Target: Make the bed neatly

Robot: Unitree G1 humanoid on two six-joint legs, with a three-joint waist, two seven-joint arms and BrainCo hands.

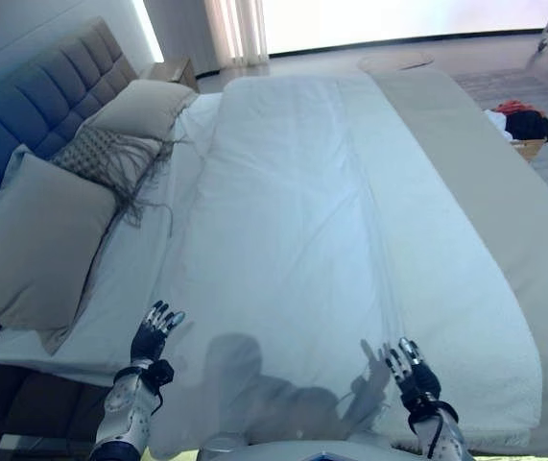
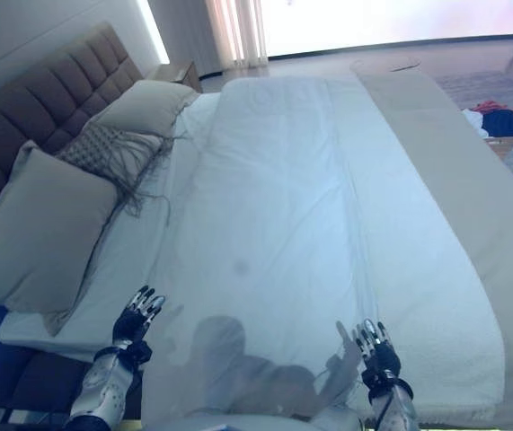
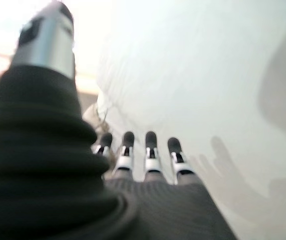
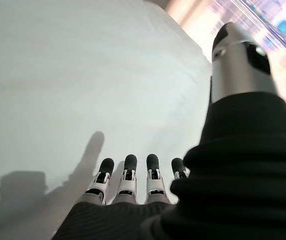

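Note:
A white duvet (image 1: 331,240) lies spread along the bed, folded back so a strip of white sheet (image 1: 130,279) shows beside the pillows. A beige blanket runs along the right. My left hand (image 1: 152,338) is open above the duvet's near left edge, fingers straight; it also shows in the left wrist view (image 3: 137,155). My right hand (image 1: 410,370) is open above the near right part of the duvet, fingers straight, holding nothing; it also shows in the right wrist view (image 4: 132,177).
A large beige pillow (image 1: 34,245), a fringed grey cushion (image 1: 106,158) and a second beige pillow (image 1: 144,106) lie along the tufted headboard (image 1: 34,96) at left. A nightstand (image 1: 173,69) stands at the far corner. A box of clothes (image 1: 521,127) sits on the floor at right.

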